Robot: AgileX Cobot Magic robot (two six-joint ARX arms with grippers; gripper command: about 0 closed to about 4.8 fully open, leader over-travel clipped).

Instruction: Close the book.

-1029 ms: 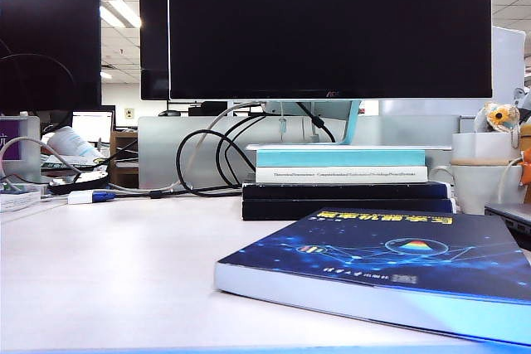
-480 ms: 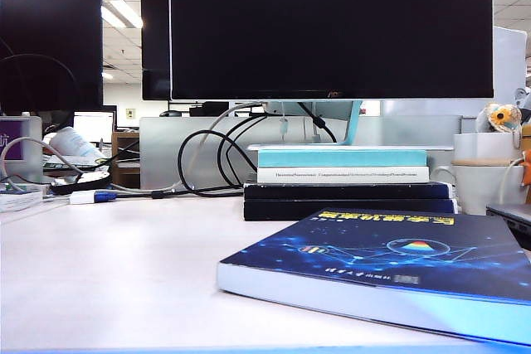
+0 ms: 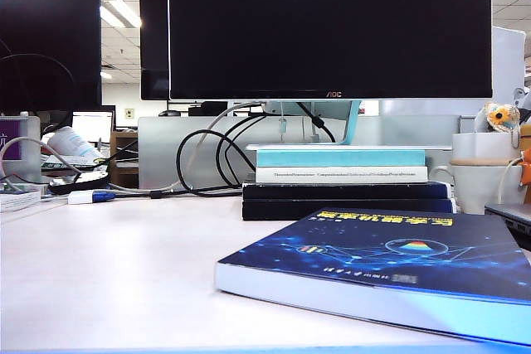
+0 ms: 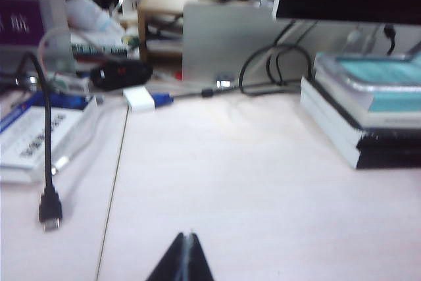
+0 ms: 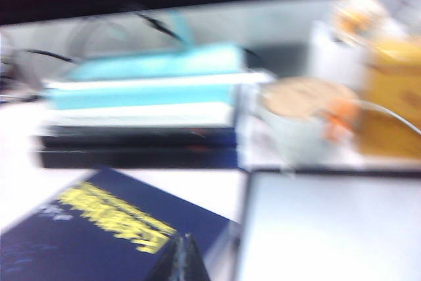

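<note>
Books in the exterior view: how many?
5: the blue book lying closed in front, and behind it two black books under two teal-and-white books. More may be hidden.

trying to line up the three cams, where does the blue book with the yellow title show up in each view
Exterior view: the blue book lies closed, low and right of centre, on the desk.
Left wrist view: not in it; left gripper tips meet, over bare desk.
Right wrist view: blurred, at the bottom left, by the right gripper, tips together.
Shared landmark: the stacked books, in all three views.
</note>
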